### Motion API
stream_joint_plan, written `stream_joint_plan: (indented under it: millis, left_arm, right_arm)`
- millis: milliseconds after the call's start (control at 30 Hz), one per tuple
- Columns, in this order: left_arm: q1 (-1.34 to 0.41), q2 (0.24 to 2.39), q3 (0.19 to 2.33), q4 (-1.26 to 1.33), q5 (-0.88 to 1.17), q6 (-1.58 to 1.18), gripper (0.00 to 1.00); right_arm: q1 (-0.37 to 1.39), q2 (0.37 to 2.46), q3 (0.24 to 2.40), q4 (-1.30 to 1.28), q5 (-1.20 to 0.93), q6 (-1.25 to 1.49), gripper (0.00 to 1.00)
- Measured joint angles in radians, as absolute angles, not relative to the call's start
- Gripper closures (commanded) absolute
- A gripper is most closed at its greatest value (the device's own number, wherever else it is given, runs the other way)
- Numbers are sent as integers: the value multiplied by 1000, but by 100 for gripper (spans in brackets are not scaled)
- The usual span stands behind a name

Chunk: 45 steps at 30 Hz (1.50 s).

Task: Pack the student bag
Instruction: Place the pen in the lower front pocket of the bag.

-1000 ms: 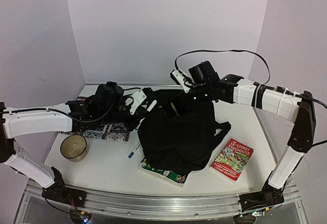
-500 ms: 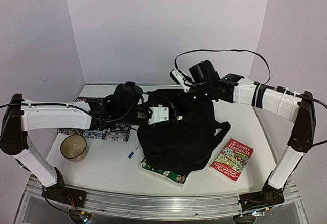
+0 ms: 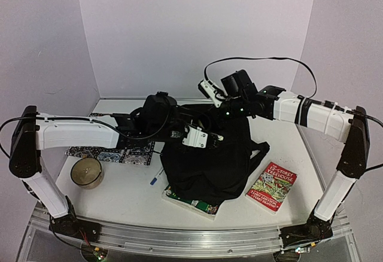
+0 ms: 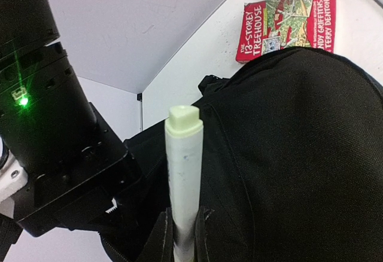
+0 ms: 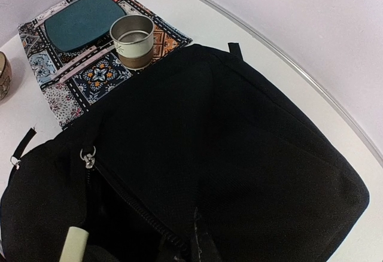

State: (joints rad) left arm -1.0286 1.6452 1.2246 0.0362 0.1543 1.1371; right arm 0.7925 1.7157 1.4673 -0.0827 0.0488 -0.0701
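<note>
The student bag, a large black backpack, lies in the middle of the table with its zipper open at the far end. My left gripper is over that opening. In the left wrist view it is shut on a pale white marker that points out over the bag. My right gripper is at the bag's far edge. In the right wrist view it is shut on the bag's fabric beside the zipper. The marker's tip shows at the opening.
A red paperback lies right of the bag. A green book sticks out under its near edge. A blue pen and a round bowl lie to the left. A patterned cloth holds a tin cup and a teal case.
My left arm has swung right from the patterned cloth to the bag's opening, carrying the marker. The right arm has held still on the bag.
</note>
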Motion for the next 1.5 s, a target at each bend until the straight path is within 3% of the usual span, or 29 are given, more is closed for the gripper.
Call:
stream_joint_plan:
  millis: [700,1000,1067,1267,1500]
  left_arm:
    - [-961,1782,1232,114,17,1254,100]
    - [-960,1859,1312,122,-99,1197,92]
    - [-960,1871,1322,122,-118,1190,88]
    - [-960,1886,1329,121,-152,1165,63]
    - [-960,1883,1329,111,-139,1138,43]
  right_arm:
    - [793,1716,1467,-83,33,-58,100]
    - [790,1716,1467,-81,37,-55,100]
    - [786,1716,1467,-78,38,-55,100]
    - [785,1716,1467,-74,37,-51,100]
    - [784,1716,1467,-72,37,-47,100]
